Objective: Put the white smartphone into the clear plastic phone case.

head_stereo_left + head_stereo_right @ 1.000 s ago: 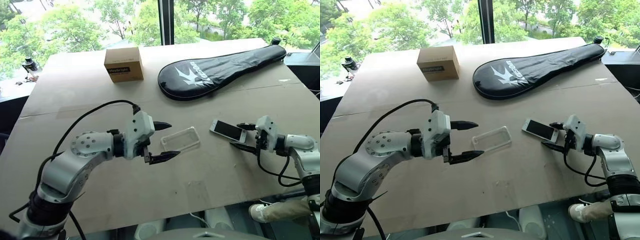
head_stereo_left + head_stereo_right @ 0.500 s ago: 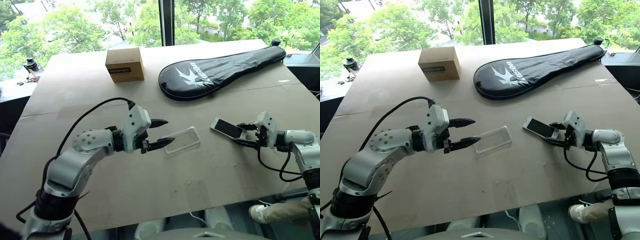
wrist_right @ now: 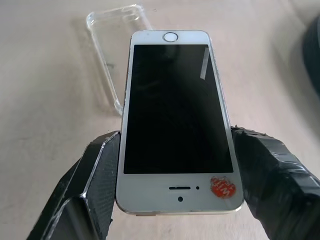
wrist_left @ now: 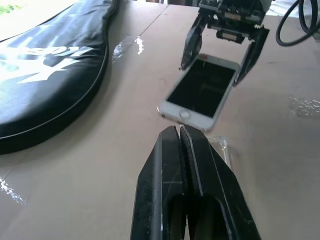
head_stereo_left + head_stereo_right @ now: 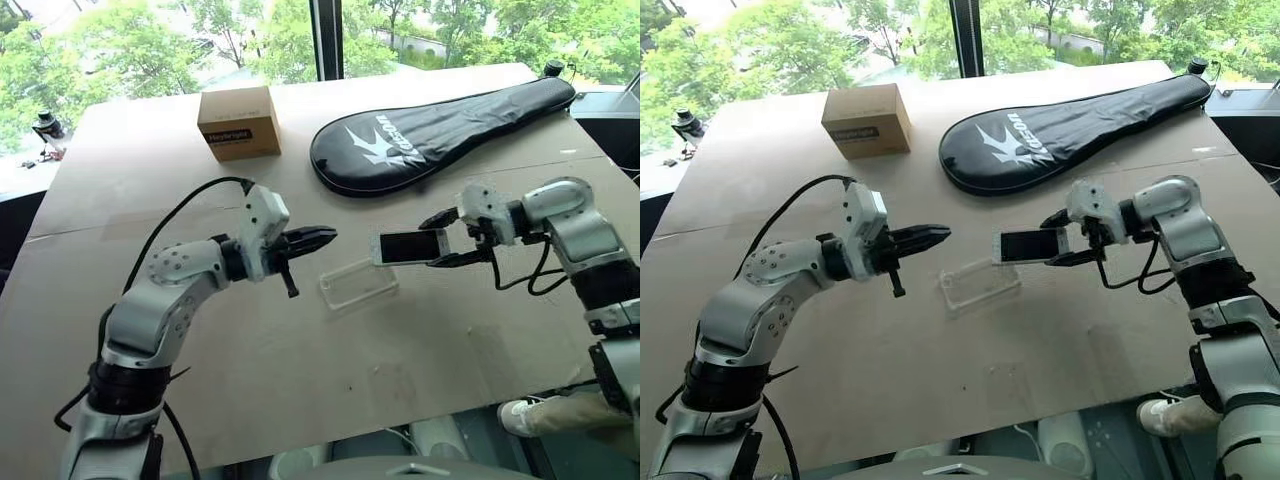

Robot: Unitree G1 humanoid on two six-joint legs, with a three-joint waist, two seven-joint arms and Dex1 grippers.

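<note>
On the brown tabletop (image 5: 200, 360), centre frame, the right gripper (image 5: 447, 238) clamps the white smartphone (image 5: 411, 247) above the still-empty clear plastic phone case (image 5: 358, 284); the left gripper (image 5: 318, 238) is closed, empty.

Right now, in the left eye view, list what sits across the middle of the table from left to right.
left gripper, shut → clear plastic phone case, lying on the table → white smartphone, lifted off the table → right gripper, holding the smartphone by its edges.
</note>
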